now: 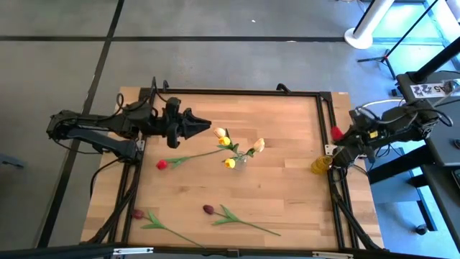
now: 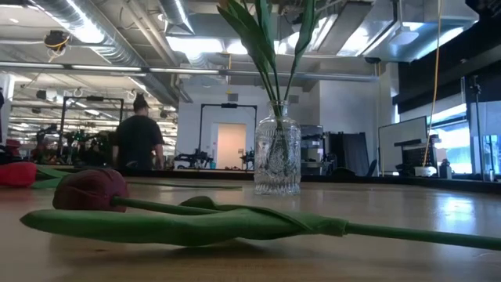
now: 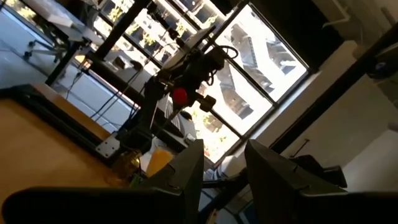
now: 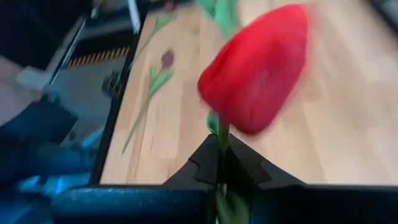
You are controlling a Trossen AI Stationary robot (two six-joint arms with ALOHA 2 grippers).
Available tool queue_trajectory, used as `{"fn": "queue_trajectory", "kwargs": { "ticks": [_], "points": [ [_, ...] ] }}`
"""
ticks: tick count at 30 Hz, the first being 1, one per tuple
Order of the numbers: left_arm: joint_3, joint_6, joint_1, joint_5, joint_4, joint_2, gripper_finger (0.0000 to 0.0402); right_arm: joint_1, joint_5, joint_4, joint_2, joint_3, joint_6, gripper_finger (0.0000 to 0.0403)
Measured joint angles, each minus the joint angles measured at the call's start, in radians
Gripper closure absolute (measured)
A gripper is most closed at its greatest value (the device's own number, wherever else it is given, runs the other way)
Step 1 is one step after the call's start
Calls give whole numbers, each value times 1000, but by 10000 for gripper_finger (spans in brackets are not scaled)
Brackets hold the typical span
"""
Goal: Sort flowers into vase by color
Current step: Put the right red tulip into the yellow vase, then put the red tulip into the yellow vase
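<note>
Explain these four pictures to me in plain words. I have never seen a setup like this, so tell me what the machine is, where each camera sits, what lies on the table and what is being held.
The machine is two dark robot arms at a wooden table, each ending in a two-finger gripper.

The overhead picture looks straight down. The left gripper waits over the table's left part, fingers apart and empty. The right gripper is at the table's right edge.

The camera on the right wrist shows that gripper shut on the green stem of a red artificial tulip.

The left wrist camera looks across at the other arm and its red flower.

The table-height picture shows a clear ribbed glass vase holding green stems; from above, their heads are yellow and peach. A dark maroon tulip lies in front.

Another red tulip and a second maroon tulip lie loose on the table.
</note>
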Motion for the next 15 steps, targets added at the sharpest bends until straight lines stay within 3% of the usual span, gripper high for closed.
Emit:
{"fn": "queue_trajectory", "kwargs": {
  "ticks": [6,15],
  "points": [
    [0,-5,0,-4,-11,2,287,0,-44,-49,6,0,16,348],
    [0,-62,-4,-42,-231,2,287,0,-155,-173,22,7,137,230]
  ]
}}
